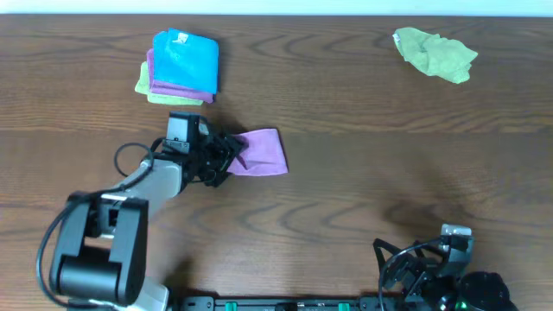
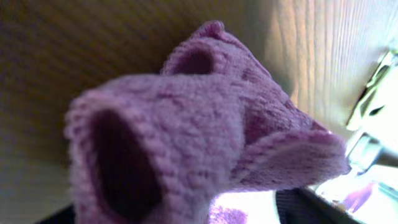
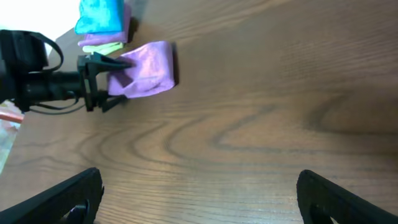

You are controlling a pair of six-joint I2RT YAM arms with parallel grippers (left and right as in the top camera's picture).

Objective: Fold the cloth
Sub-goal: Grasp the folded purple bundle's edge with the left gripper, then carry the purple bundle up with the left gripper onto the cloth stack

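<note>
The purple cloth lies folded on the wooden table left of centre. My left gripper is closing on its left edge, which is bunched up between the fingers. In the left wrist view the purple cloth fills the frame in thick folds and hides the fingers. The right wrist view shows the cloth far off, with the left gripper closing on it. My right gripper is open and empty over bare wood near the table's front right.
A stack of folded cloths, blue on top with purple and lime-green below, sits at the back left, close behind the left gripper. A crumpled lime-green cloth lies at the back right.
</note>
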